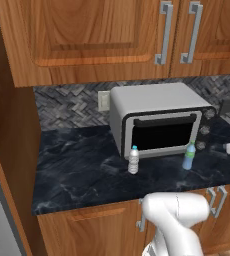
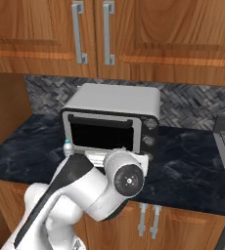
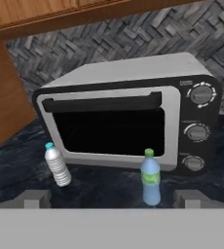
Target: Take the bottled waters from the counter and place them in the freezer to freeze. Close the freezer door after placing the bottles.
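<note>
The wide-open claw (image 3: 112,198) faces 2 upright bottled waters (image 3: 58,165) (image 3: 150,177) on the counter (image 3: 16,160), touching neither.

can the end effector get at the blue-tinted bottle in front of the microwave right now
Probably yes. The blue bottle stands upright on the counter, apart from the whitish bottle and in front of the microwave. The open end effector faces it with nothing between.

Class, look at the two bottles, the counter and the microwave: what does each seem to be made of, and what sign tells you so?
Whitish bottle: probably plastic, ribbed, opaque body.
Blue bottle: likely tinted plastic, translucent, with a green label band.
Counter: looks like polished dark stone, with pale marbled veins.
Microwave: apparently brushed grey metal, with a glossy black window, perhaps glass.
</note>
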Motion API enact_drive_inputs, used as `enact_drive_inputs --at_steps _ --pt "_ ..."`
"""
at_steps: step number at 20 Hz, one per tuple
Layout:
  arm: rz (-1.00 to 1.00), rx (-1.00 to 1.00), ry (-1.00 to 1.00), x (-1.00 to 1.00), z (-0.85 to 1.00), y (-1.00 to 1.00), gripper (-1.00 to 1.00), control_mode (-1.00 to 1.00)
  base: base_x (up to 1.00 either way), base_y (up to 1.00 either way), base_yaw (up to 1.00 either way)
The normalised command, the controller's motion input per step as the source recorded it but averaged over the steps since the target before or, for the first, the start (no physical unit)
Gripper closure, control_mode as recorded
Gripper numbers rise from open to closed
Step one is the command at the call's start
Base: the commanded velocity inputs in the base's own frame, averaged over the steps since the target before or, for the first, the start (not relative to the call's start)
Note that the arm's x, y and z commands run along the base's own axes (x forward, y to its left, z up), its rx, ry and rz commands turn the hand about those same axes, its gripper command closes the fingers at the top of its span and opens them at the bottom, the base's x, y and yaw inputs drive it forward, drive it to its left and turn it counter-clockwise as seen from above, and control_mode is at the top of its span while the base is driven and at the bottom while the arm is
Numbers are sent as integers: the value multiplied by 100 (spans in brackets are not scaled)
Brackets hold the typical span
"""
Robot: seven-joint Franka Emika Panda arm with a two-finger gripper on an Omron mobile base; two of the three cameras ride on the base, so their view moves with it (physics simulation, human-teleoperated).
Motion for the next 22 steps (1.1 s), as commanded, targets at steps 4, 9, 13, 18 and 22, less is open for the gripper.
enact_drive_inputs --at_steps 4,9,13,18,22 --pt "4 0 -10 -41 -70 -28 -100 -100 0 0 0" --pt "11 0 0 -5 -82 -7 -100 -100 0 0 0" --pt "11 0 2 11 -26 4 -100 -100 0 0 0" --pt "15 0 -5 24 -17 4 -100 -100 0 0 0" --pt "6 0 -9 48 -26 1 -100 -100 0 0 0"
